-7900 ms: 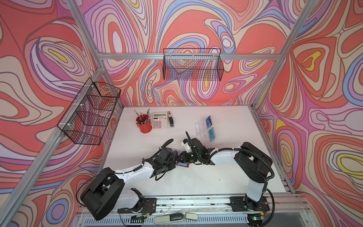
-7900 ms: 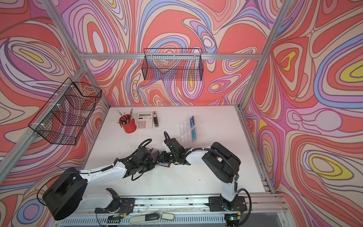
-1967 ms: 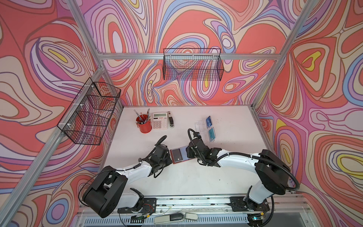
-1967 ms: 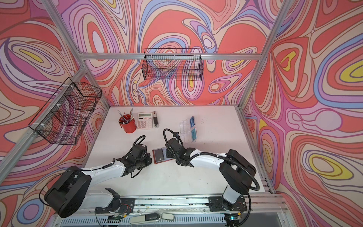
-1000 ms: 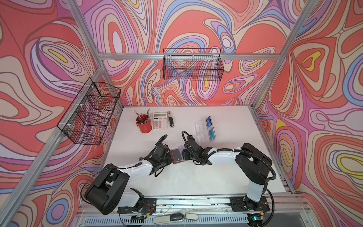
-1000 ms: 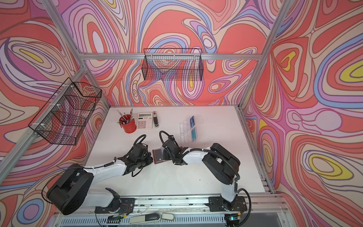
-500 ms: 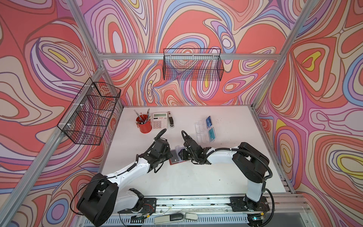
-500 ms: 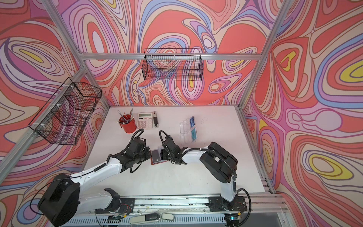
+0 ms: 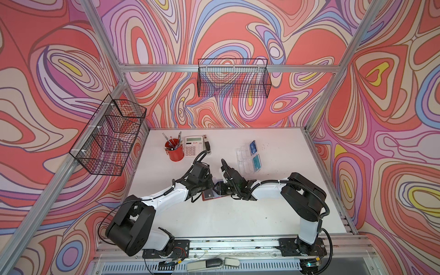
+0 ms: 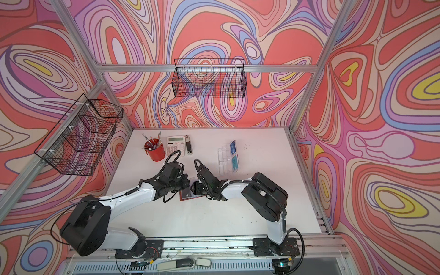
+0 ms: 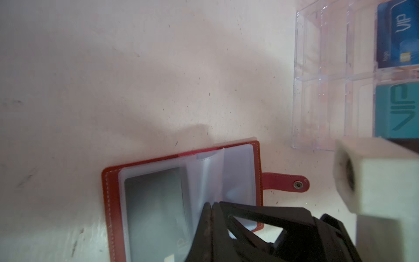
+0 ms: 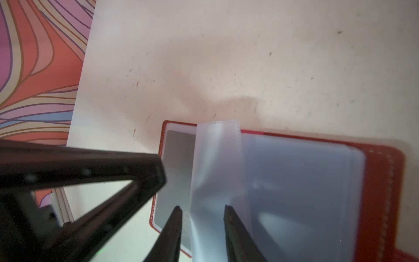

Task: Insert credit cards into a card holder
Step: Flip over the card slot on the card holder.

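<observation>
- The red card holder (image 11: 192, 181) lies open on the bench (image 9: 238, 214), between the two grippers and near the clear acrylic stand (image 11: 328, 79).
- One greyish card (image 11: 154, 204) already sits inside a sleeve on one page of the holder, so I judge one insertion done.
- A blue card (image 11: 396, 34) and a teal card (image 11: 396, 111) are still in the stand, untouched, so at least two are left.
- The left gripper (image 11: 210, 205) is fully closed, its tip raised above the sleeves near the fold. Nothing shows between its fingers.
- The right gripper (image 12: 203, 208) is partly open and straddles a raised clear sleeve (image 12: 216, 158). I cannot tell whether its fingers touch the sleeve.
- Neither gripper carries a card, so this looks like readying an empty sleeve before the next card is fetched.
</observation>
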Motion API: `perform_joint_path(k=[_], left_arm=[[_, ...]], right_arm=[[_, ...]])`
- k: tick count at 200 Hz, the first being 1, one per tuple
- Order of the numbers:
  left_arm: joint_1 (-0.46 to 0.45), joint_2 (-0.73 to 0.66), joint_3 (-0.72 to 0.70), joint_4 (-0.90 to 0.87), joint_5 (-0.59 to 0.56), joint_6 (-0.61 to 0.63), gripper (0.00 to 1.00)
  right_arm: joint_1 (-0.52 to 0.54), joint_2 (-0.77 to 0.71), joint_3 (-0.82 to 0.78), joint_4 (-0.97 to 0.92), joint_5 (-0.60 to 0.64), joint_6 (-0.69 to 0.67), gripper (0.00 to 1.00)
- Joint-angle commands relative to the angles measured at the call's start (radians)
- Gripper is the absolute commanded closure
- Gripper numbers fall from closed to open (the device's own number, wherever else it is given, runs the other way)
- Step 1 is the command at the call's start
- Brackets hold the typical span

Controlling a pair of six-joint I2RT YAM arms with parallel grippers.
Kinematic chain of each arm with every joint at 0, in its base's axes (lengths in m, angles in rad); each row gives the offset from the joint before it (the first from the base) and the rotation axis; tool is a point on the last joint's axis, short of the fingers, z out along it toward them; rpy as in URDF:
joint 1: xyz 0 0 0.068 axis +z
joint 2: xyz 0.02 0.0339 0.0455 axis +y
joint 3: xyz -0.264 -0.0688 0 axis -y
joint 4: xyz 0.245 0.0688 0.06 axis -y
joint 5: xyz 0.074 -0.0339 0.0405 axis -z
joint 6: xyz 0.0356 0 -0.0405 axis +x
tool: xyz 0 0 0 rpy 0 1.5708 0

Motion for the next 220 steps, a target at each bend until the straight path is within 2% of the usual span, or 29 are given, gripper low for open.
perform_joint_path(k=[1,51,109,151,176,220], left_arm=[[-0.003,0.030,0.000,0.063,0.016,0.009,0.99],[-0.003,0.090,-0.002,0.064,-0.033,0.027,0.85],[-0.003,0.183,0.023,0.042,-0.061,0.029,0.91],[-0.003,0.178,0.012,0.040,-0.075,0.026,0.95],[-0.003,0.169,0.008,0.038,-0.077,0.026,0.95],[-0.004,0.163,0.000,0.041,-0.076,0.023,0.95]], right_arm=[[0.004,0.031,-0.013,0.042,-0.028,0.018,0.67],[0.003,0.052,-0.010,0.052,-0.037,0.021,0.68],[0.003,0.016,-0.017,0.038,-0.036,0.019,0.69],[-0.011,-0.117,-0.051,-0.057,0.087,0.020,0.67],[-0.025,-0.136,-0.097,-0.071,0.130,0.056,0.66],[-0.025,-0.048,-0.077,-0.041,0.023,0.078,0.66]])
